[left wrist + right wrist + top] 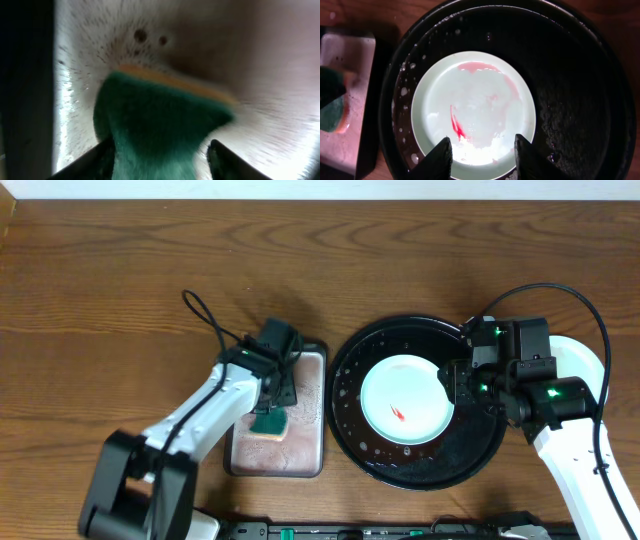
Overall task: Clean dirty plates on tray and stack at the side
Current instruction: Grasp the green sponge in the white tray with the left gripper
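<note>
One pale mint-white plate (pixel 405 402) lies in the black round tray (pixel 345 370), with a red streak and pink smears on it (pixel 475 105). My right gripper (pixel 455 385) is open, its fingers (pixel 481 141) spread over the plate's right edge and holding nothing. My left gripper (pixel 272 405) is closing on the teal sponge (pixel 270 423) above the grey rectangular tray (pixel 305 380). The sponge (pixel 155 120) fills the space between the fingers (pixel 161 145). The other two plates are not plainly in view.
The grey tray's floor (pixel 280 75) is wet and speckled. It also shows at the left of the right wrist view (pixel 345 55), with the sponge (pixel 330 107). The black tray's floor (pixel 580 100) is wet with white flecks. A black cable (pixel 205 320) loops behind the left arm.
</note>
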